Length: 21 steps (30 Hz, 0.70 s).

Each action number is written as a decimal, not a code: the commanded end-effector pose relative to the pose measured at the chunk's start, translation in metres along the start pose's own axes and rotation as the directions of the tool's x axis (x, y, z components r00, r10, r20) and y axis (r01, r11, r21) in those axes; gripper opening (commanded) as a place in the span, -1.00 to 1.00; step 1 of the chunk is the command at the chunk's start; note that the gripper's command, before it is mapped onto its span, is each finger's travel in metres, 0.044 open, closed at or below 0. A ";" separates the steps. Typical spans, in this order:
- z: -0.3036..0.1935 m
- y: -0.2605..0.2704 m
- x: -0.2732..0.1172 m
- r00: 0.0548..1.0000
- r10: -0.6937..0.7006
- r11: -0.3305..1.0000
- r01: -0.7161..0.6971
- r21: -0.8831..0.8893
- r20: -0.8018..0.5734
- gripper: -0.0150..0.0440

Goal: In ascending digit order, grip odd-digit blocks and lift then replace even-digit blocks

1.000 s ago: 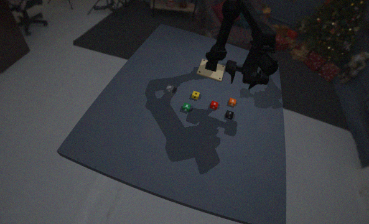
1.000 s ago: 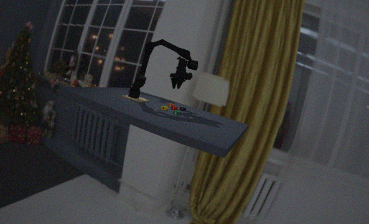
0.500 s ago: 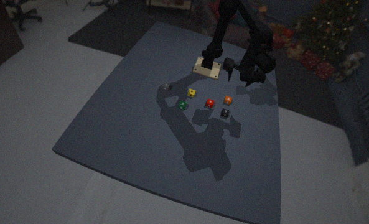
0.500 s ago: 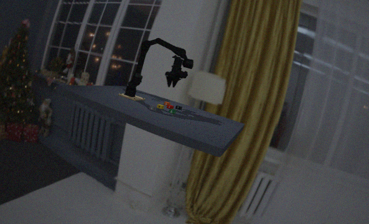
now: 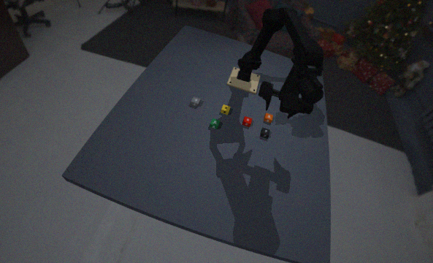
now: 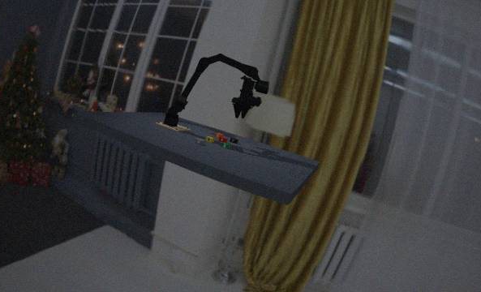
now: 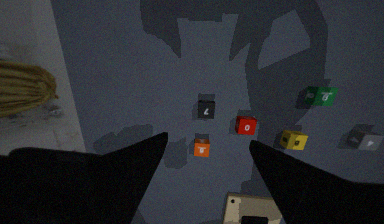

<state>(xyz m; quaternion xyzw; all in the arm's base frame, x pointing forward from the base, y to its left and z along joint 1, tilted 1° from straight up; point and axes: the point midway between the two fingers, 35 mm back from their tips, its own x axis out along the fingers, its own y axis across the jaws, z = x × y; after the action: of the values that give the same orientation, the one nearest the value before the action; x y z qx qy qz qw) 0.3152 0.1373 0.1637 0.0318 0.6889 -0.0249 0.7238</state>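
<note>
My gripper is open and empty, high above the blocks. The red block shows a 0. The black block seems to show a 7. The orange block appears between the fingertips in the wrist view, far below. The yellow block, green block and grey block stand apart. Digits on orange, yellow, green and grey are too blurred to read surely.
The arm's pale base plate is bolted to the table behind the blocks. The arm's dark shadow falls across the table near the blocks. A yellow curtain hangs beyond the table.
</note>
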 end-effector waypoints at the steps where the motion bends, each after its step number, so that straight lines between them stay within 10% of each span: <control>1: 0.011 -0.002 0.002 1.000 -0.005 1.000 0.005 -0.012 -0.006 0.86; 21: 0.021 -0.024 0.002 1.000 -0.006 1.000 0.006 -0.011 -0.005 0.86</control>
<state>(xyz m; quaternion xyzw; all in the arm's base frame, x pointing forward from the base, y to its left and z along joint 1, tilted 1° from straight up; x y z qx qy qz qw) 0.3280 0.1313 0.1628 0.0239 0.6905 -0.0196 0.7227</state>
